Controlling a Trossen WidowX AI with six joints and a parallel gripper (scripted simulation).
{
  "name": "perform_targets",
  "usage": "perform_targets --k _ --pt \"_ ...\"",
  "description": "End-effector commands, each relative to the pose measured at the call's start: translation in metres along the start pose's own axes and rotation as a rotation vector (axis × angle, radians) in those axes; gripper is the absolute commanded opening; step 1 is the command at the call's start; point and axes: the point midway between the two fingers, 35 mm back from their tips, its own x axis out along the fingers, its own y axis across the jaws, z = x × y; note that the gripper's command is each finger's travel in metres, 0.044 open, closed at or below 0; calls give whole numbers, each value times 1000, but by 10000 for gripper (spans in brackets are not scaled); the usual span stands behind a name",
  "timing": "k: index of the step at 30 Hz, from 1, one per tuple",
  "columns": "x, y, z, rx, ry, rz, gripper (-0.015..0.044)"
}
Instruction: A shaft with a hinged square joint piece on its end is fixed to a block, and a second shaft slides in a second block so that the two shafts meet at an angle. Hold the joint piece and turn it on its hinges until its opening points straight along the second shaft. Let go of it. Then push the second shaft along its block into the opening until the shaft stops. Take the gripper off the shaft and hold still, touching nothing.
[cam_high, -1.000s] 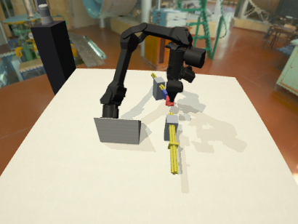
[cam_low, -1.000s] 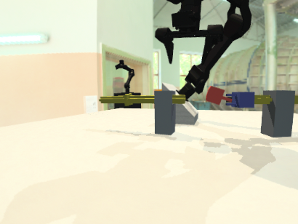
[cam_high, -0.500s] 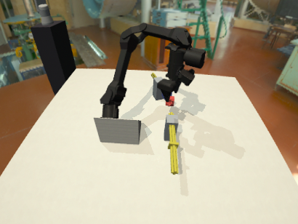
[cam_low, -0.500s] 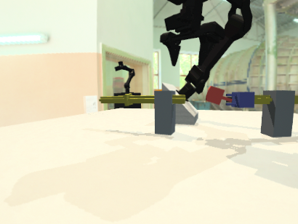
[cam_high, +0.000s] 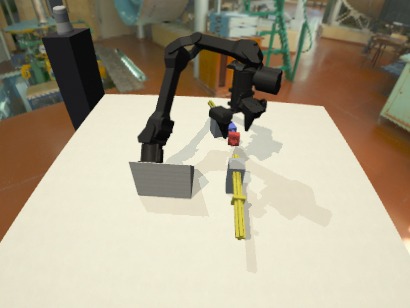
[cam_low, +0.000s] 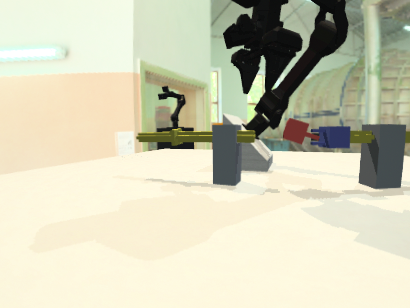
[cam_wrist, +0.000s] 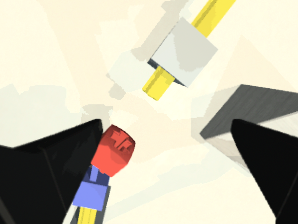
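Observation:
The red joint piece (cam_high: 234, 139) (cam_low: 296, 131) (cam_wrist: 114, 151) hangs on the blue hinge part (cam_high: 232, 128) (cam_low: 336, 137) (cam_wrist: 91, 194) of the first yellow shaft (cam_low: 361, 136) (cam_wrist: 87, 216). It looks tilted in the exterior view; its opening faces roughly towards the second shaft (cam_high: 239, 215) (cam_low: 195, 136) (cam_wrist: 159, 82). A gap separates them. That shaft runs through its grey block (cam_low: 226, 155) (cam_wrist: 184, 52). My gripper (cam_high: 236, 133) (cam_low: 257, 92) (cam_wrist: 165, 125) is open and empty, above the joint piece. In the wrist view its left finger overlaps the joint's edge; contact cannot be told.
The first shaft's dark block (cam_high: 216, 129) (cam_low: 387, 160) stands at the back in the top view. A grey slanted block (cam_high: 162, 181) (cam_low: 257, 157) (cam_wrist: 245, 107) stands by the arm's base. The second shaft carries a yellow collar (cam_high: 238, 199) (cam_low: 175, 136).

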Motion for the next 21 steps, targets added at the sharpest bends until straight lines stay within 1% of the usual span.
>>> perform_targets --k 1,21 --pt "1 0 0 93 -8 -7 440" --pt "6 1 -1 649 -38 -17 440"
